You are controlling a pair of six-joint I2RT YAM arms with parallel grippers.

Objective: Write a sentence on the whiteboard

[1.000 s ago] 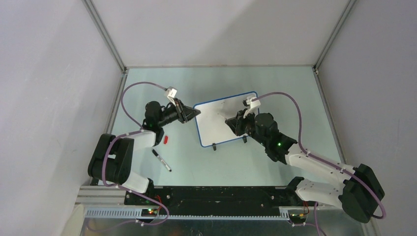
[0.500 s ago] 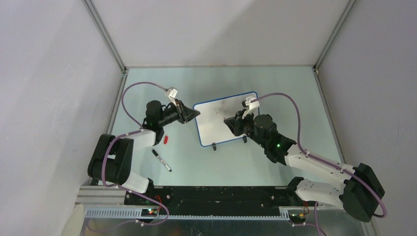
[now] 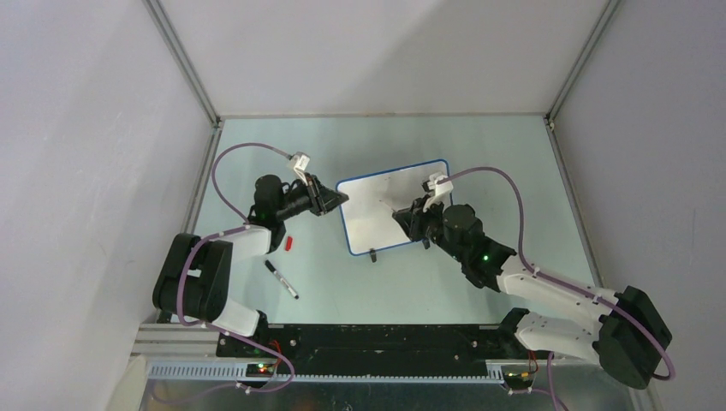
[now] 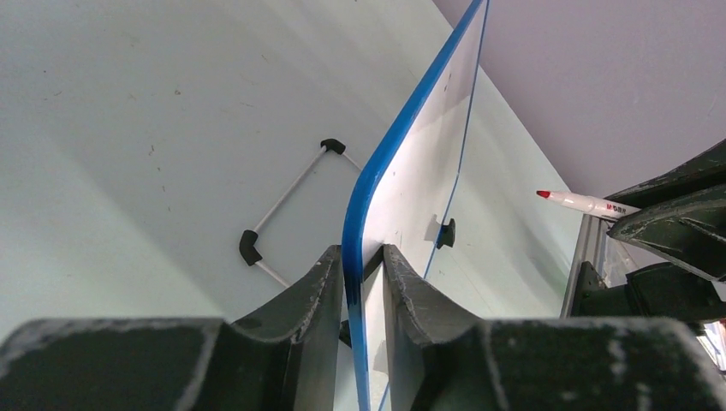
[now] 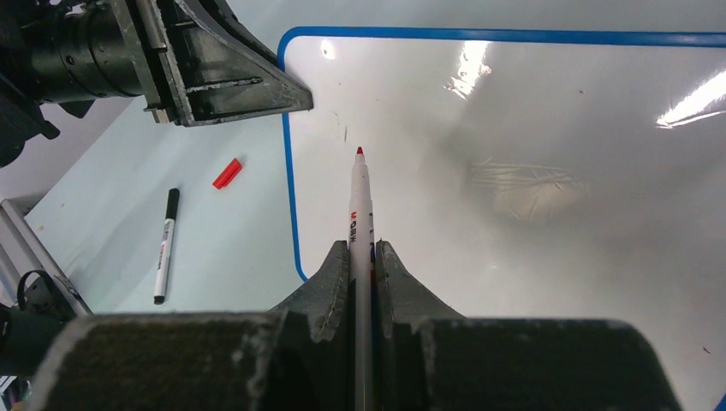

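Right gripper (image 5: 362, 250) eased slightly nearer, clenched on red marker (image 5: 359, 197), left gripper (image 4: 360, 257) clamping whiteboard (image 4: 419, 180) edge, only faint stroke (image 5: 345, 133) discernible there

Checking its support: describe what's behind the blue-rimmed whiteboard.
A thin grey wire prop with black corners rests on the pale green table. The left end effector covers its lower end.

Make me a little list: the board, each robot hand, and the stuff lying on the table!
board: blue-rimmed white rectangular whiteboard, no red words visible
left gripper: shut on the board's edge
right gripper: shut on white red-tipped marker, uncapped
table: black-capped white pen, small red cap
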